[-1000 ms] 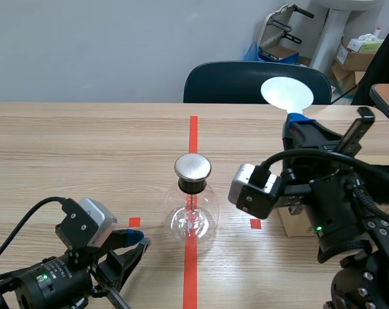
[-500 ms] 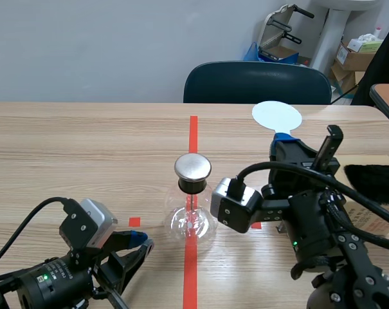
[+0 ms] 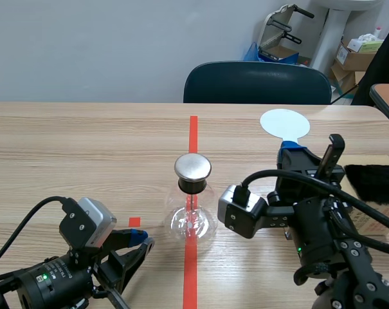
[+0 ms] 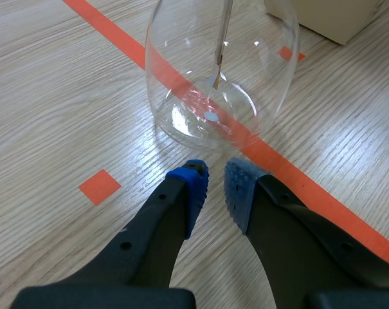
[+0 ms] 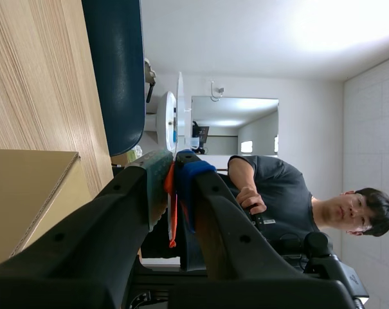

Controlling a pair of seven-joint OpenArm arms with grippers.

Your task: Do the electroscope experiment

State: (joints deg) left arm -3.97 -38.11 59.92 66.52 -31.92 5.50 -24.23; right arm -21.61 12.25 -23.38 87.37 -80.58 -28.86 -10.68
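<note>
Fingers of our left gripper stand almost closed, their blue pads a narrow gap apart with nothing between them, low over the tabletop. Just ahead of them we see the glass flask, near but not touching. It sits on the orange-red tape line, and a thin rod hangs down inside it. In the scene view this gripper lies at the lower left of the frame. The flask stands upright at the centre, topped by a round metal cap on a black neck.

Our right gripper comes in from the lower right with its fingers pointing upward. They are clamped on the paddle, whose pale round disc stands above the blue pad, right of centre. The disc is higher than the cap and well apart from the flask. In the right wrist view we see that gripper pinching the paddle by its orange-red handle.

A cardboard box sits at the right edge of the scene frame behind the right arm, with a black cloth on it. A dark chair stands beyond the tabletop, at the upper middle.
</note>
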